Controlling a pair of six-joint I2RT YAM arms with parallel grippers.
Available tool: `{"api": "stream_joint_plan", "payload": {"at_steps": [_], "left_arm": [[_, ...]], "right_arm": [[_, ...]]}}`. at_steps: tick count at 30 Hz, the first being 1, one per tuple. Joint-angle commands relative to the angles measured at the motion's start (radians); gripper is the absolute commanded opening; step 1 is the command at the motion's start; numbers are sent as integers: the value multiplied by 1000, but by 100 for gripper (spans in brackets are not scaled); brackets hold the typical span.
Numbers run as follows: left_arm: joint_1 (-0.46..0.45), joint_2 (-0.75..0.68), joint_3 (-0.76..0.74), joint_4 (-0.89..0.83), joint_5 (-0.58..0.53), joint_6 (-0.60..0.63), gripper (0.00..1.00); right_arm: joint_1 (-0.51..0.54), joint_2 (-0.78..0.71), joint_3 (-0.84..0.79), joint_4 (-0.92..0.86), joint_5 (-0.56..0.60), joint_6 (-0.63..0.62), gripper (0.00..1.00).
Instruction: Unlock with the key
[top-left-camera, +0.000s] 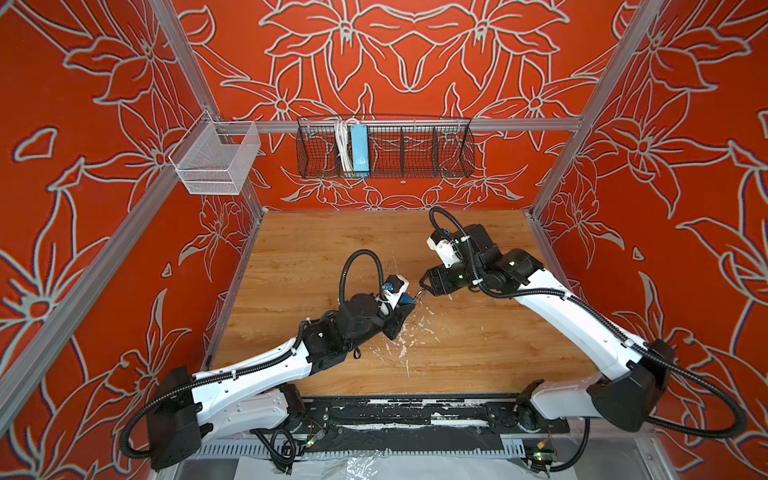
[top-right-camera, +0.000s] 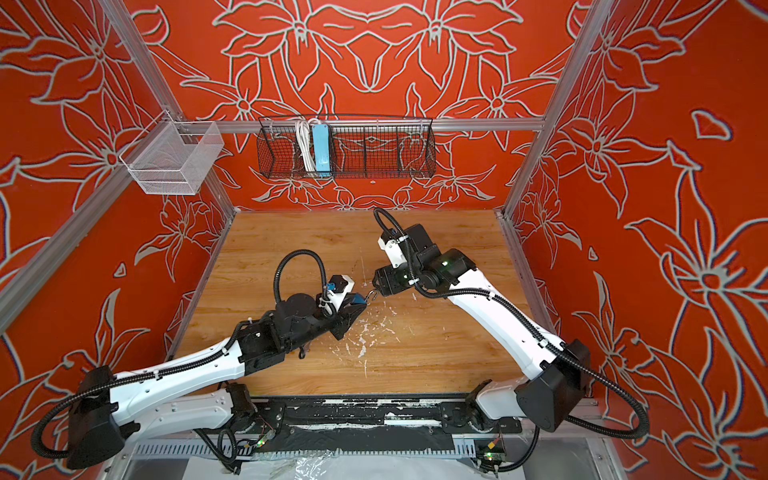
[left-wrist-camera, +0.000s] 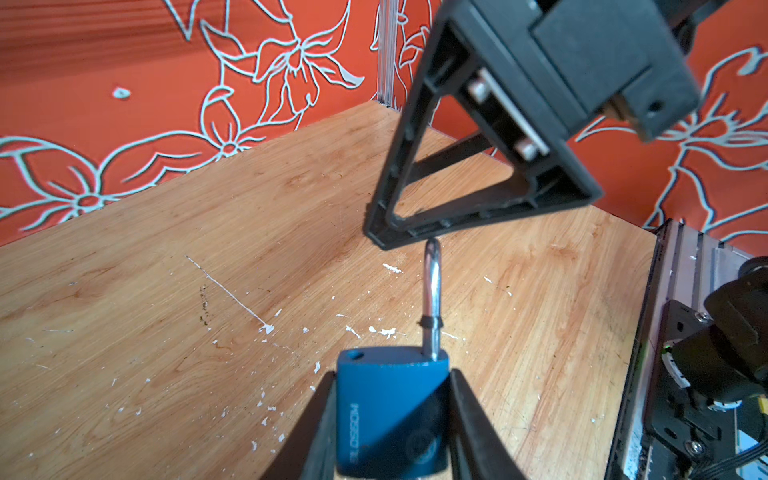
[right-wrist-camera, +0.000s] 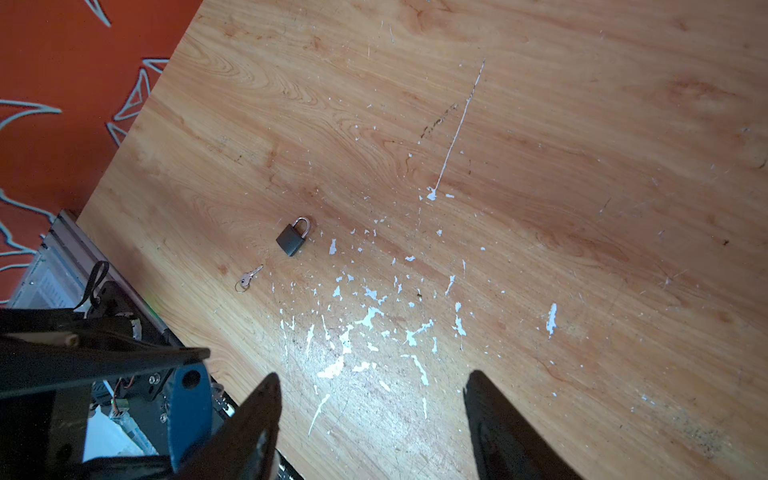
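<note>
My left gripper (left-wrist-camera: 392, 374) is shut on the body of a blue padlock (left-wrist-camera: 390, 415), held above the table. Its silver shackle (left-wrist-camera: 432, 291) sticks out edge-on with one leg in the body; the other hole is empty. My right gripper (right-wrist-camera: 370, 407) is open with nothing between its fingers. One of its black fingers (left-wrist-camera: 415, 232) is right at the shackle's tip. In both top views the two grippers (top-left-camera: 424, 284) (top-right-camera: 359, 303) meet at the table's middle. A small silver key (right-wrist-camera: 250, 275) on a ring lies on the table, seen only in the right wrist view.
A dark grey padlock (right-wrist-camera: 292, 240) with its shackle closed lies on the wooden table (right-wrist-camera: 582, 166) next to the key. White paint flecks (right-wrist-camera: 374, 316) cover the middle. A black wire basket (top-left-camera: 384, 147) and a white mesh basket (top-left-camera: 214, 160) hang on the walls.
</note>
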Motion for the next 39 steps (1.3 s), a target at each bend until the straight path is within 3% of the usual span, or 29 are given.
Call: {"api": "stream_joint_plan", "payload": {"at_steps": [1, 15, 24, 39], "left_arm": [[5, -20, 2, 98, -7, -5, 0], [5, 17, 17, 109, -27, -30, 0], [5, 0, 19, 115, 53, -4, 0], [5, -1, 36, 104, 23, -10, 0]], "right_arm": [[-13, -24, -26, 8, -76, -2, 71], [-90, -129, -157, 194, -327, 88, 73], [-123, -139, -108, 133, -214, 56, 73], [-122, -18, -48, 101, -348, 9, 74]]}}
